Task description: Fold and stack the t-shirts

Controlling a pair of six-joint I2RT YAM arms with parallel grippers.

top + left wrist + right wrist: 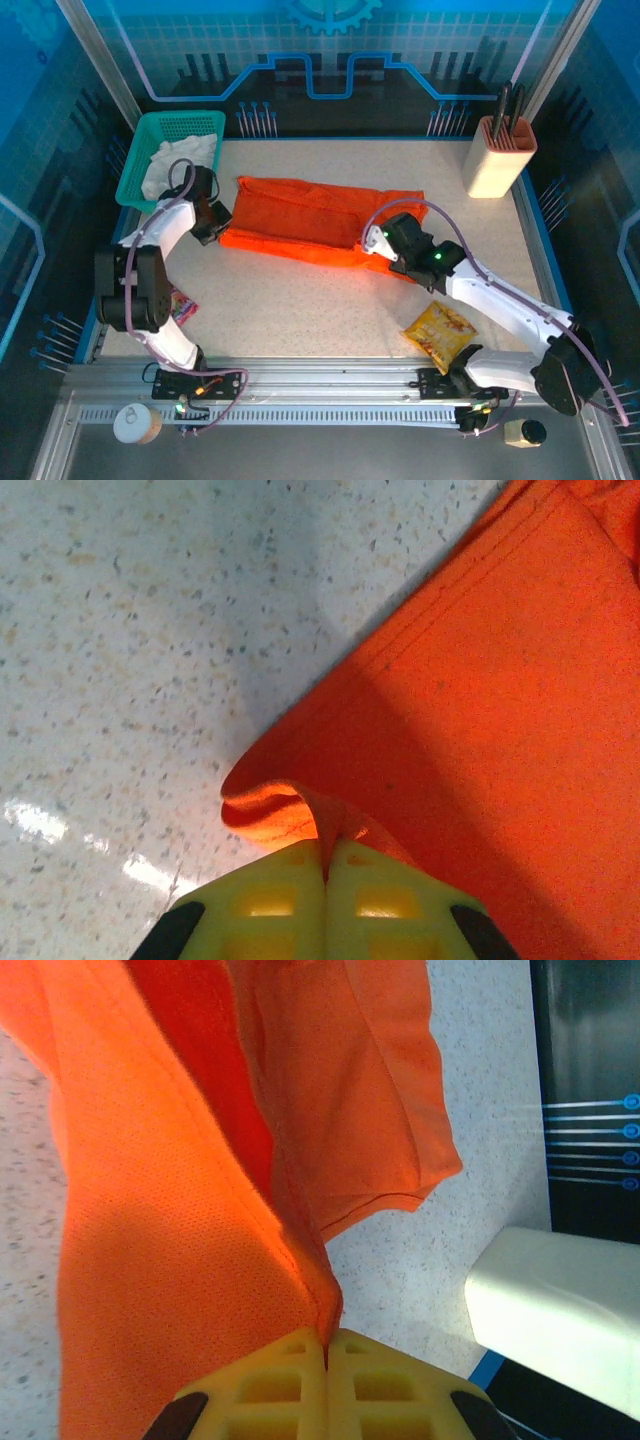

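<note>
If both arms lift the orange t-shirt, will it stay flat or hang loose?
Probably floppy: the orange t-shirt lies in folds, and its edge puckers where the left end effector pinches it. It would likely sag between that grip and the right end effector, shut on the other edge.

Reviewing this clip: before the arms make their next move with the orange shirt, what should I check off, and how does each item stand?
1. Left gripper fingers shut on the orange t-shirt edge: ok.
2. Right gripper fingers shut on the same shirt: ok.
3. Bare table in front of the shirt for folding: ok.
4. Snack packet off the fabric: ok.
5. White t-shirt folded: not ok, bunched in the green basket.
</note>
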